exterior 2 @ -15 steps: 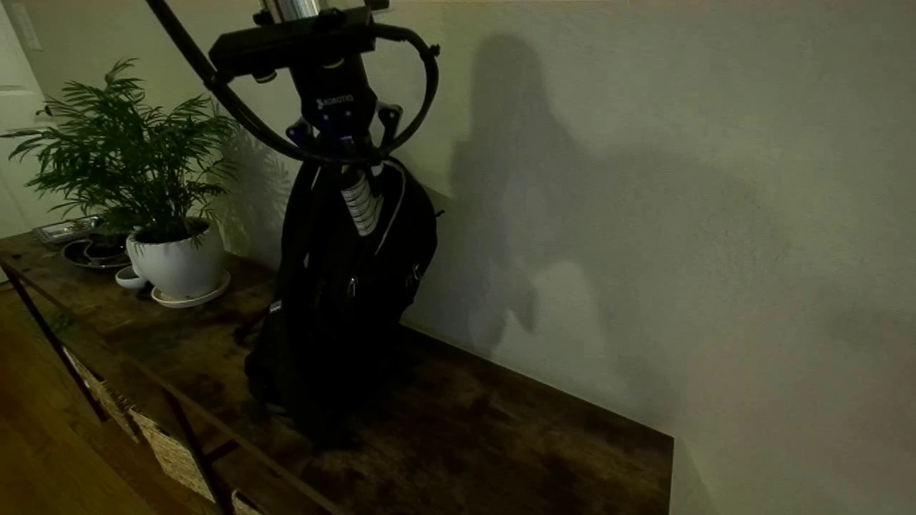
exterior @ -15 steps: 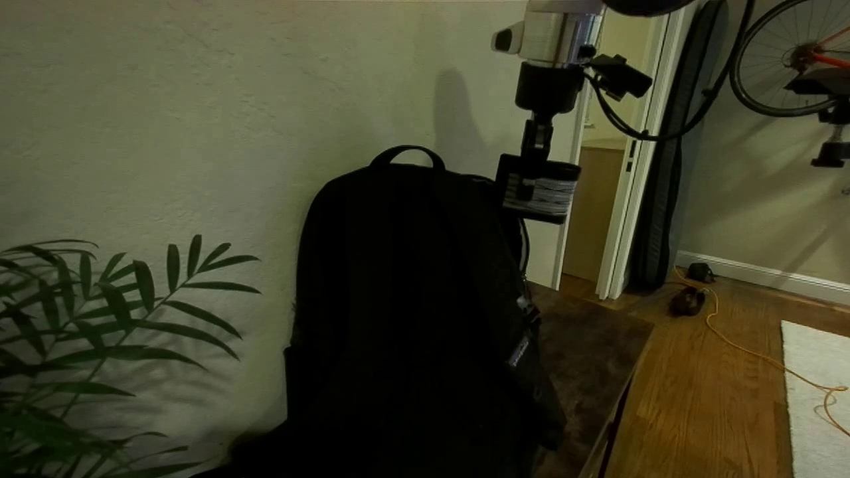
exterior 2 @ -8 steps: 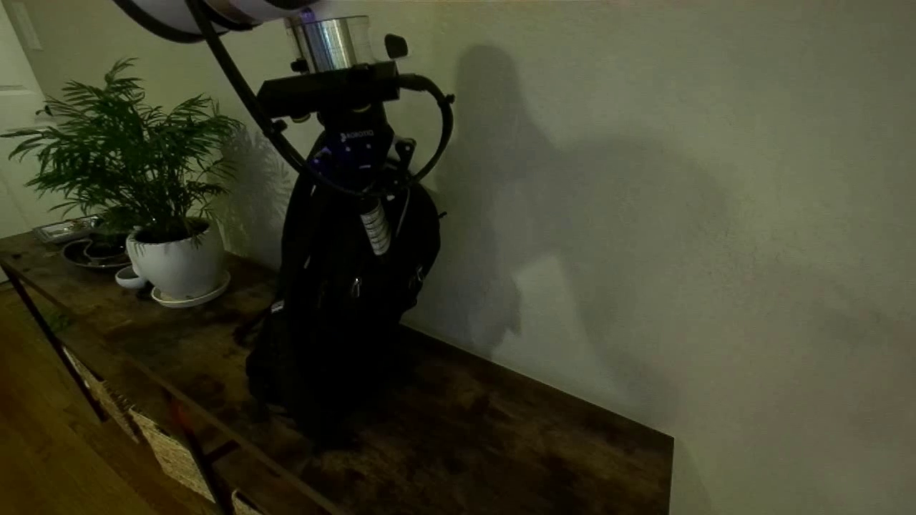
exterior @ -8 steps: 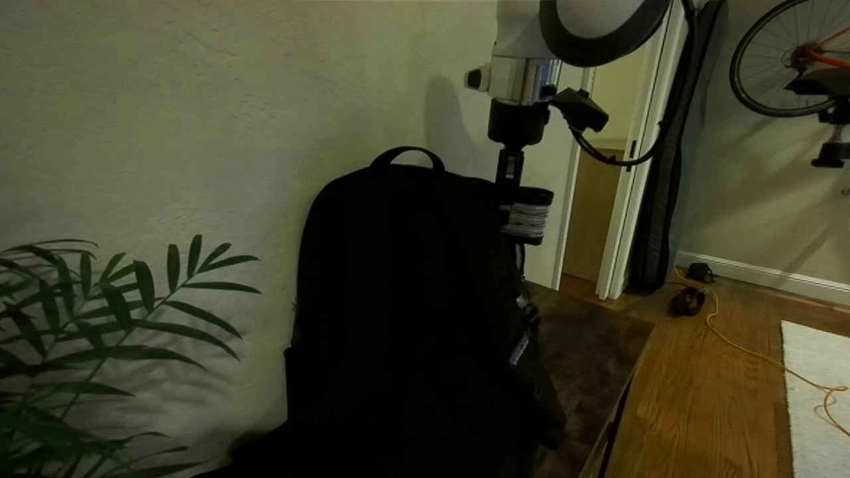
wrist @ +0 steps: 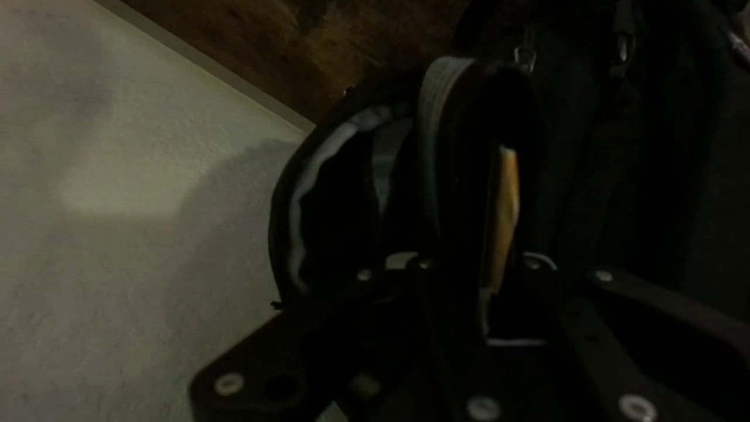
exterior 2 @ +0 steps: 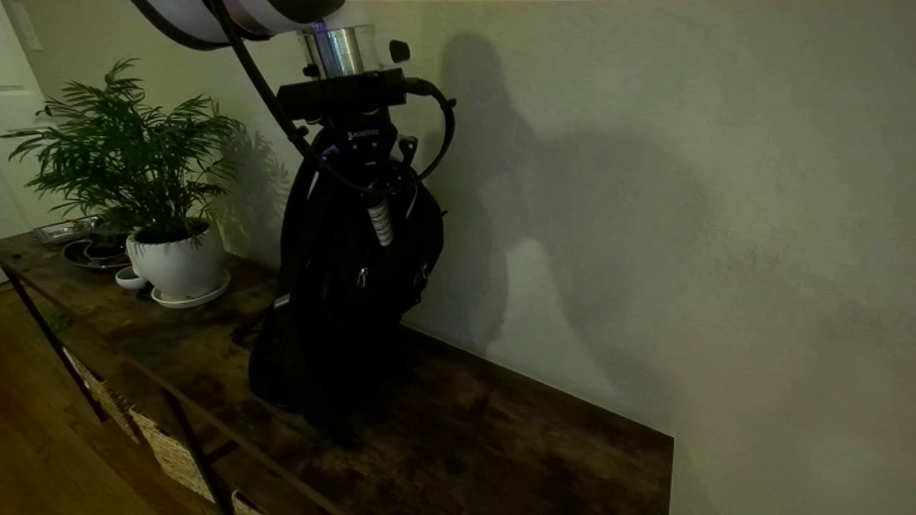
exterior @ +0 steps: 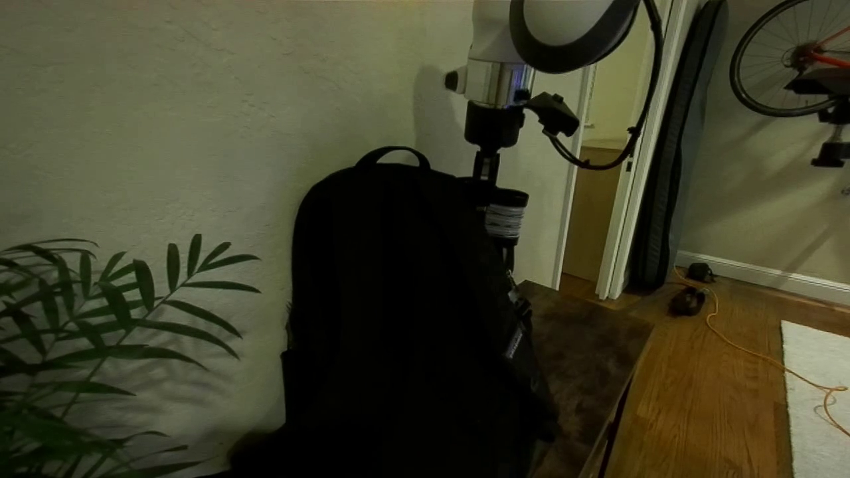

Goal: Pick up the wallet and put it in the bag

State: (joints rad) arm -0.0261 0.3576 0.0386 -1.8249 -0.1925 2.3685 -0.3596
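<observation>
My gripper point(exterior: 487, 178) hangs downward beside the bag's top and is shut on the wallet. The wallet point(exterior: 505, 220), dark with a grey striped face, shows past the bag's right edge. In another exterior view the wallet point(exterior 2: 381, 223) appears in front of the bag point(exterior 2: 343, 322). The wrist view has the gripper point(wrist: 477, 264) on the wallet point(wrist: 436, 105), its tan inner edge showing. To the left is the bag's unzipped opening point(wrist: 340, 199) with a pale rim. Whether the wallet touches the bag cannot be told. The fingertips are mostly lost in darkness. The black bag point(exterior: 398, 299) stands upright.
The bag stands on a dark wooden table point(exterior 2: 501, 429) against a pale wall point(exterior 2: 644, 214). A plant in a white pot point(exterior 2: 179, 261) is farther along the table, its leaves point(exterior: 133, 325) beside the bag. A small white bowl point(exterior 2: 130, 277) sits near the pot.
With the wallet held, my gripper has come down and shifted left in an exterior view, right in another. The bag's top has shifted slightly the same way.
</observation>
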